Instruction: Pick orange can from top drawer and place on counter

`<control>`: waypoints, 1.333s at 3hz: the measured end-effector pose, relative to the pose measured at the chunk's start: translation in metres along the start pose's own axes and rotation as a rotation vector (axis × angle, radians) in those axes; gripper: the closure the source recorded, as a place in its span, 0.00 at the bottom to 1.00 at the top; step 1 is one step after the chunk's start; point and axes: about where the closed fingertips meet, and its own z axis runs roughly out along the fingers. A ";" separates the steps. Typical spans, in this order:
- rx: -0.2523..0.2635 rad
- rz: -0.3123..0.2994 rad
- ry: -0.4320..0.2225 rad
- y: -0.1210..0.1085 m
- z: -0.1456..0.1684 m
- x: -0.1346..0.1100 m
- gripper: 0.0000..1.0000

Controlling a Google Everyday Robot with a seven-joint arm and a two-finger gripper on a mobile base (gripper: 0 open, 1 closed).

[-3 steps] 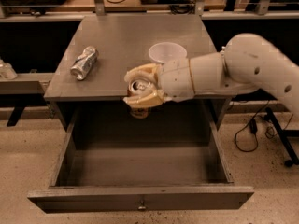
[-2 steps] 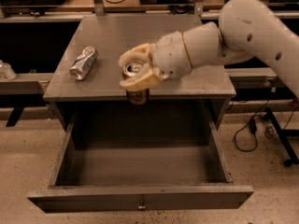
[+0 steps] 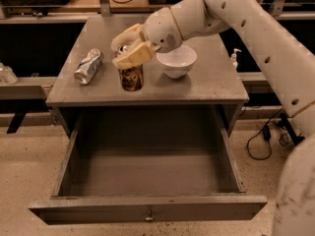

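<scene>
The orange can (image 3: 131,77) is held upright above the counter (image 3: 206,85), near its front edge and left of centre. My gripper (image 3: 129,47) is over the can's top, its cream fingers (image 3: 134,57) around the upper rim, shut on the can. The white arm reaches in from the upper right. The top drawer (image 3: 147,181) is pulled wide open below the counter. Nothing shows inside it. Its small knob (image 3: 148,213) is at the middle of the front panel.
A crushed silver can (image 3: 89,66) lies on its side at the counter's left. A white bowl (image 3: 176,61) stands just right of the orange can. Cables lie on the floor at the right (image 3: 261,141). A dark shelf runs behind the cabinet.
The gripper has carried the orange can from the counter's front edge above the drawer back and to the left. The can is still held above the counter.
</scene>
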 end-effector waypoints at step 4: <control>0.210 0.125 -0.039 -0.089 0.007 0.026 0.13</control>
